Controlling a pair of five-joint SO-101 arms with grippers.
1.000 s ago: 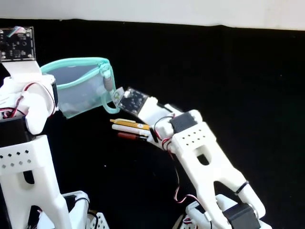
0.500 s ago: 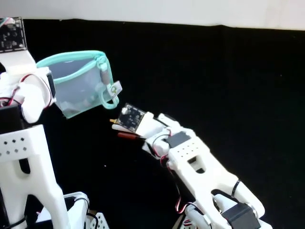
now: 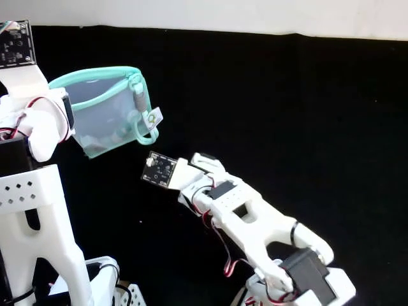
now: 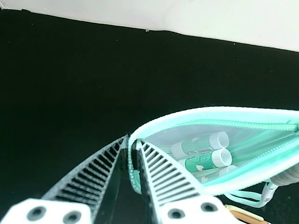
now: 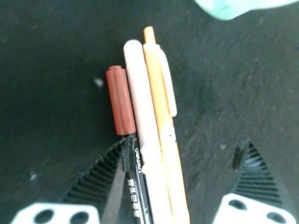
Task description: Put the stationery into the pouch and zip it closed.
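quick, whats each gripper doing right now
Left gripper: shut on the pouch rim.
Right gripper: open over the three pens.

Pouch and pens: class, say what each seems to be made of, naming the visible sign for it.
The pouch is probably soft translucent plastic with a fine ribbed texture, trimmed in mint, fabric-like zip tape; you can see through its wall. The pens are likely hard plastic, smooth and fairly matte, with even solid colours; one carries a moulded clip.
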